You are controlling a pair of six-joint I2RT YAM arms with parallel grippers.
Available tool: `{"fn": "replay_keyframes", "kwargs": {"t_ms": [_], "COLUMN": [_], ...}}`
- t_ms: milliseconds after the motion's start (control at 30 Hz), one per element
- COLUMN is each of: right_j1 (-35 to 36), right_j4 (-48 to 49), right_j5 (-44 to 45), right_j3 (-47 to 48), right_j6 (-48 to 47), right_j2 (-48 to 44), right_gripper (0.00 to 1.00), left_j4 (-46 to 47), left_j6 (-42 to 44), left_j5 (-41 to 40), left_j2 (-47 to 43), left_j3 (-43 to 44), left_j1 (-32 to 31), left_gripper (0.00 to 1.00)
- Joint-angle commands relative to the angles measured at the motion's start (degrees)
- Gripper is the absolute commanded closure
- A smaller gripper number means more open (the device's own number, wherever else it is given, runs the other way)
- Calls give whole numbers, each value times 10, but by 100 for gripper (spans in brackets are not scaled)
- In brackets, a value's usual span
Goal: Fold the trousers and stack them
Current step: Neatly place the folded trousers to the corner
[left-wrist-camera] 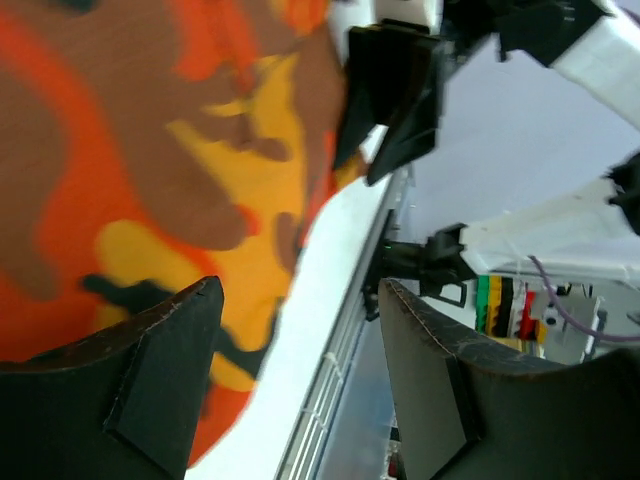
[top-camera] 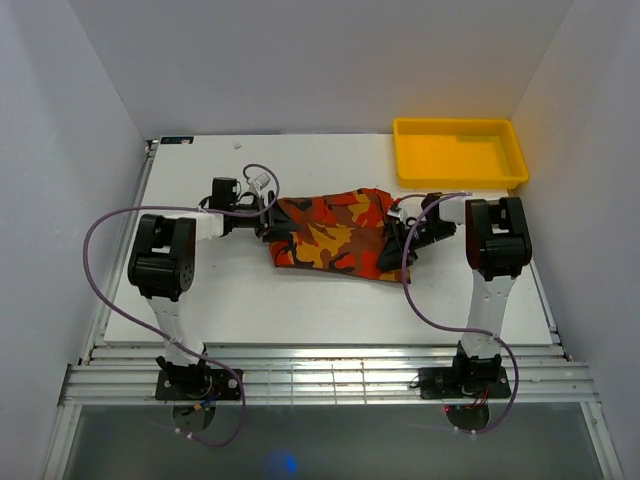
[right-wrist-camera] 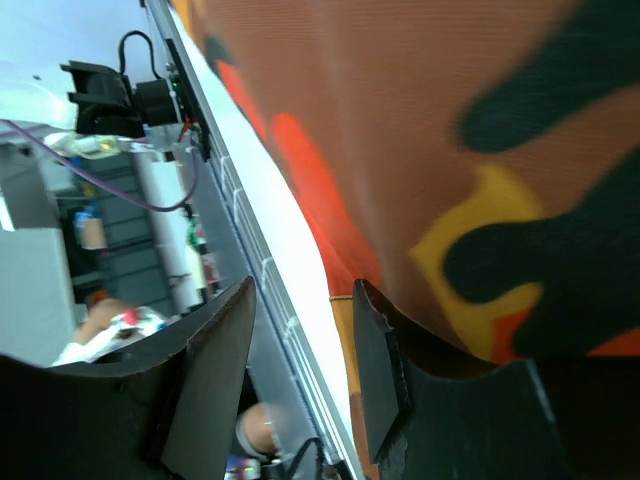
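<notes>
The camouflage trousers point(top-camera: 335, 236) lie folded in a compact bundle at the middle of the white table. My left gripper point(top-camera: 268, 222) sits at the bundle's left edge, turned on its side. In the left wrist view its gripper point(left-wrist-camera: 300, 375) is open, with the cloth point(left-wrist-camera: 150, 170) beside one finger and nothing between the jaws. My right gripper point(top-camera: 400, 240) sits at the bundle's right edge. In the right wrist view its gripper point(right-wrist-camera: 300, 370) is open, with the trousers point(right-wrist-camera: 450, 150) lying against the outer side of one finger.
A yellow plastic tray point(top-camera: 460, 152) stands at the back right of the white table point(top-camera: 300, 300). A metal rail point(top-camera: 320, 375) runs along the near edge, by the arm bases. Purple cables loop beside both arms.
</notes>
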Motion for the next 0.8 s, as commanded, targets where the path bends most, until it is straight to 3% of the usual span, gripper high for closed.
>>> {"fn": "replay_keyframes", "kwargs": {"t_ms": [0, 167, 300, 367, 500, 600, 633, 767], "right_j1": [-7, -8, -15, -40, -60, -60, -60, -54], "right_j4": [10, 19, -44, -39, -13, 24, 38, 40], "right_j5": [47, 75, 65, 84, 185, 263, 283, 299], "right_j3": [8, 33, 89, 118, 153, 128, 128, 165], "right_j6": [-6, 15, -6, 22, 74, 95, 97, 108], "right_j2": [27, 24, -51, -99, -125, -115, -104, -3], "right_gripper": [50, 50, 40, 29, 25, 23, 23, 24], "left_j4": [-110, -123, -174, -192, -288, -348, -365, -428], "left_j6": [72, 77, 134, 172, 234, 237, 233, 217], "left_j5": [-86, -91, -119, -174, -327, -393, -455, -542], "left_j2": [36, 74, -4, -56, -141, -143, -134, -120], "left_j3": [-5, 16, 53, 68, 154, 192, 218, 250], "left_j1": [1, 2, 2, 0, -9, -19, -29, -32], "left_gripper": [25, 25, 22, 19, 2, 2, 2, 2]}}
